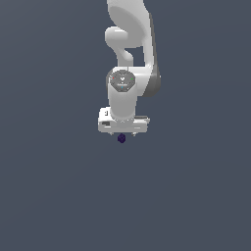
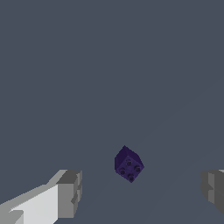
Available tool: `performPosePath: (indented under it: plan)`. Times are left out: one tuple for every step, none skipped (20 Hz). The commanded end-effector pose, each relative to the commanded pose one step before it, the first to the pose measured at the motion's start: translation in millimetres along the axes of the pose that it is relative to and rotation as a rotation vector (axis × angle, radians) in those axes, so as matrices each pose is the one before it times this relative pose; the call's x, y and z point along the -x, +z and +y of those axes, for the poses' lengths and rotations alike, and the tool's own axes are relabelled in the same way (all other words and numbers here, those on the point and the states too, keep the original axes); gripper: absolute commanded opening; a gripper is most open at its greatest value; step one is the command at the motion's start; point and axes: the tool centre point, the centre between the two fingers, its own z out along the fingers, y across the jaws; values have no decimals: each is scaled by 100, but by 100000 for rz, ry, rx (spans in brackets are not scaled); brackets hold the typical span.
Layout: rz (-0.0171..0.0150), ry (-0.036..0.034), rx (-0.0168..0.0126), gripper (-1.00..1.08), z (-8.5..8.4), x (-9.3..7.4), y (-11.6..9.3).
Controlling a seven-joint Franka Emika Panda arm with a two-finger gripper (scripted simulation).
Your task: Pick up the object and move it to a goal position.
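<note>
Surface and surroundings: one flat, unmarked slate-grey bench (image 1: 54, 196) fills both views from edge to edge. No wall, edge or horizon shows; the ground tone is uniform, with only faint lighter streaks in the wrist view.

Count: one white, glossy, jointed robot arm (image 1: 128, 59); one white gripper (image 1: 122, 134) with grey finger pads; one small dark purple cube (image 1: 121, 138). Nothing else is itemised.

Arm: descends from the top of the exterior view, wrist pointing straight down, with the broad white gripper body set crosswise at its lower end.

Gripper: in the wrist view (image 2: 140, 192) two grey fingers (image 2: 70, 192) show, one at each side of the picture, well apart, with the cube between them. The jaws stand spread wide and grasp nothing.

Cube: in the exterior view it sits just below the gripper body, about under its middle. In the wrist view the cube (image 2: 128, 164) lies in the gap between the two fingers, closer to the white-backed finger than to the other, touching neither. It is turned cornerwise to the line between the fingers, the studded face mostly facing the camera. One face carries a group of small dark studs or dots. All sides look equal, so no long axis can be given. Whether it rests on the bench cannot be told for certain.
</note>
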Motion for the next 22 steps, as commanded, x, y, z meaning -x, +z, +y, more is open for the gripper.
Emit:
performPosePath:
  plan:
    - [0, 0, 0, 100, 1, 0, 0]
    - [-1, 195, 4, 100, 75, -2, -19]
    - [-6, 565, 8, 100, 220, -7, -55]
    - [-12, 926, 13, 100, 367, -12, -93]
    - [-21, 1252, 20, 100, 511, -19, -134]
    - [-35, 1394, 26, 100, 599, -28, -167]
    - [-44, 1127, 29, 100, 525, -31, -158]
    - [-52, 815, 31, 100, 431, -32, -143]
    - [-56, 479, 32, 100, 321, -30, -122]
    - [-51, 143, 29, 100, 180, -23, -81]
    - [-22, -64, 13, 100, 60, -11, -44]
    - [-12, -137, 7, 100, -35, -3, 3]
    - [0, 0, 0, 100, -42, 5, 41]
    - [63, 65, -36, 100, -88, 21, 38]
    - [56, 277, -33, 100, -57, 22, 67]
    - [79, 444, -46, 100, -47, 30, 81]
    - [99, 607, -58, 100, -41, 37, 97]
    - [119, 766, -71, 100, -36, 46, 114]
    - [138, 907, -82, 100, -37, 54, 131]
    - [156, 1029, -93, 100, -42, 62, 149]
    - [177, 1141, -106, 100, -55, 73, 171]
    - [199, 1263, -120, 100, -71, 87, 195]
